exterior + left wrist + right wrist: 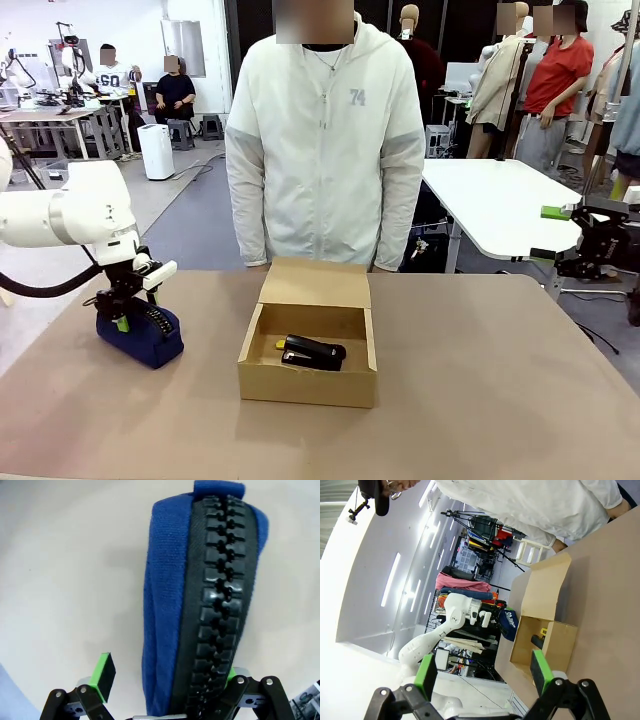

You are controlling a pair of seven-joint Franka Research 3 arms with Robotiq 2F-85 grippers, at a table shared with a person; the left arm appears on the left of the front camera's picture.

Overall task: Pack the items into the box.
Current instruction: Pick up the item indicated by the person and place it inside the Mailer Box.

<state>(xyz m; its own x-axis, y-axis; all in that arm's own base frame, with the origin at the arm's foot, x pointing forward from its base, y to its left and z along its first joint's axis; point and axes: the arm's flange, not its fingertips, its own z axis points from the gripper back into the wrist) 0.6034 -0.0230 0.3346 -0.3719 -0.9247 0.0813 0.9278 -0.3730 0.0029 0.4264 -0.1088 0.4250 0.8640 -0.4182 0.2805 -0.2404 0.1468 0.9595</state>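
Pouch (pixel 165 605), centre of the left wrist view: coarse woven navy cloth, matt. Its zipper (pixel 220 595): moulded black plastic teeth, slightly glossy, on ribbed black tape. Box (pixel 306 385), centre of the front view: smooth, matt brown cardboard. Stapler (pixel 312 352) inside: glossy black. Table (pixel 480 400): smooth, matt tan surface.

- Pouch (pixel 140 338): deep blue fabric, with a black zipper (pixel 220 605) of chunky teeth.
- Box (pixel 305 382): plain brown cardboard.
- Stapler (pixel 313 352): black.
- Utility knife (pixel 280 345): a yellow bit showing beside the stapler.
- Left fingers (pixel 104 676) and right fingers (pixel 541 672): black with green pads.
- Desk (pixel 480 400): dull tan-brown.
- Person's jacket (pixel 320 170): white, with a grey "74".
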